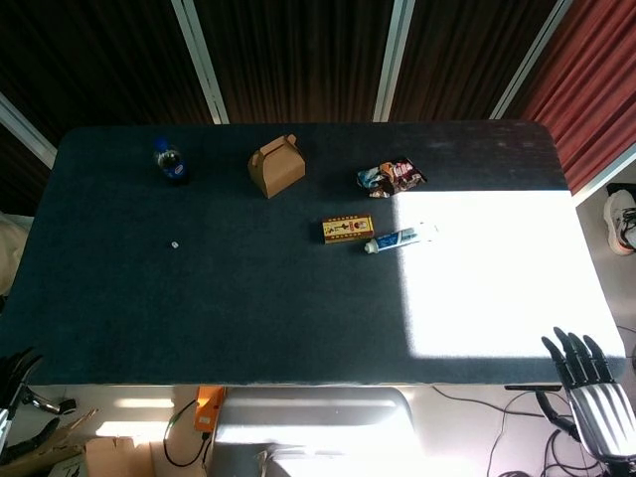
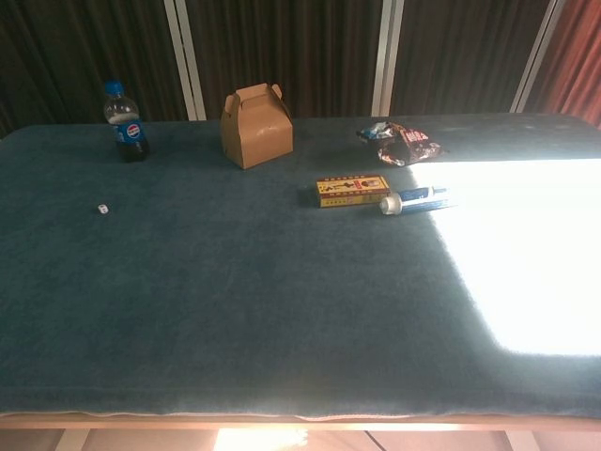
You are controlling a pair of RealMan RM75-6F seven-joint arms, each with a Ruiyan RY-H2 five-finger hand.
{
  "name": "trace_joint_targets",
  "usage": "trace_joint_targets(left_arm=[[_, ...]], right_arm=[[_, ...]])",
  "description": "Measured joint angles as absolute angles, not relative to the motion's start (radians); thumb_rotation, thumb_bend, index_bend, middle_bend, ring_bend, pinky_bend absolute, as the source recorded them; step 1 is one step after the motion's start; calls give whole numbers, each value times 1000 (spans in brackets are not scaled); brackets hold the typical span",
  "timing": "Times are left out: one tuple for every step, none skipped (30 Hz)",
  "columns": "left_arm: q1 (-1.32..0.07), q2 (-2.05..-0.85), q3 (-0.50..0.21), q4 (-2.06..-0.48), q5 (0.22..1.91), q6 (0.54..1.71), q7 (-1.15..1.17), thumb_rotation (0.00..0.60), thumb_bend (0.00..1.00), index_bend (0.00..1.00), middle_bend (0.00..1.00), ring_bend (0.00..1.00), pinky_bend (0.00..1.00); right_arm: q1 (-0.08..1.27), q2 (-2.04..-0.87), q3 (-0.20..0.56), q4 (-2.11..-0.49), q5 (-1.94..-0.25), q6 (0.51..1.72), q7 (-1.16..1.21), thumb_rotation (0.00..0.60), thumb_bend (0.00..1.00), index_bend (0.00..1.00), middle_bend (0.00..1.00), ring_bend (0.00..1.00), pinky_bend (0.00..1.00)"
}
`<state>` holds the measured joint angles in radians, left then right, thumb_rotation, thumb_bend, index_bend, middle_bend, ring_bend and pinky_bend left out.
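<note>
Right hand (image 1: 596, 391) — spread fingers (image 1: 574, 355), empty.

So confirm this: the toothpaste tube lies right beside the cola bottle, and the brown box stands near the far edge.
Not quite. The toothpaste tube lies beside the yellow box, far from the cola bottle, as the head view shows. The brown box does stand near the far edge.
</note>
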<state>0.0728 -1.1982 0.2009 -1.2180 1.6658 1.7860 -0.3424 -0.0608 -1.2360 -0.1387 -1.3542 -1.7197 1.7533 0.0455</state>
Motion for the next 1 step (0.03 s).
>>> trace_joint_targets(left_arm=[[80, -1201, 201, -1212, 1670, 1792, -347, 600, 232, 0, 0, 0, 49]], right_arm=[[-61, -1236, -136, -1355, -1715, 1745, 44, 600, 311, 0, 0, 0, 0]])
